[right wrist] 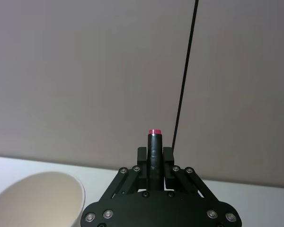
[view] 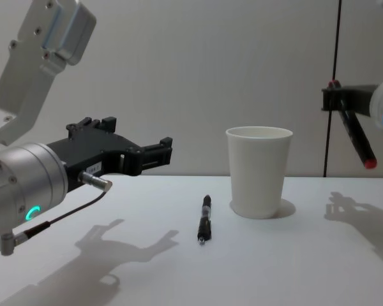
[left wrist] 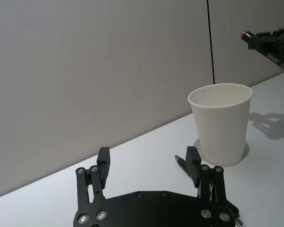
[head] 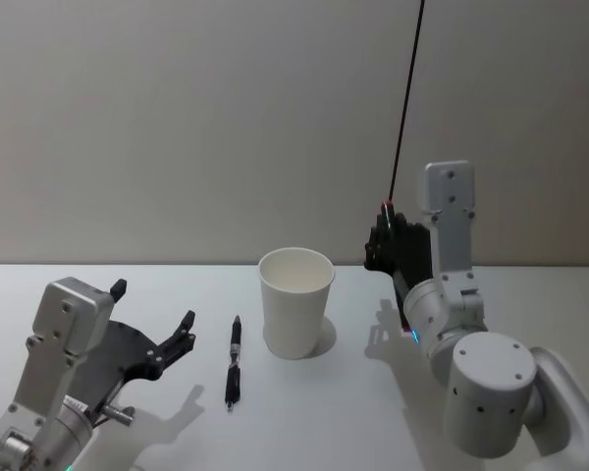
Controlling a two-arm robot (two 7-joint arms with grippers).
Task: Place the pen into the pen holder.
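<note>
Pen [head: 234, 361] flat on table [head: 304, 422] — just left of pen holder [head: 295, 302].

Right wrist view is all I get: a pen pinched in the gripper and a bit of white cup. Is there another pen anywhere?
Observer: Yes, a black pen lies flat on the table, at the paper cup's left, not touching it.
Operator: Is the other hand grabbing it?
Observer: No. The left gripper is open, above the table, farther left than that pen.
Operator: Is my pen over the cup?
Observer: No. The right gripper has the held pen tilted, off to the cup's right, not over its mouth.
</note>
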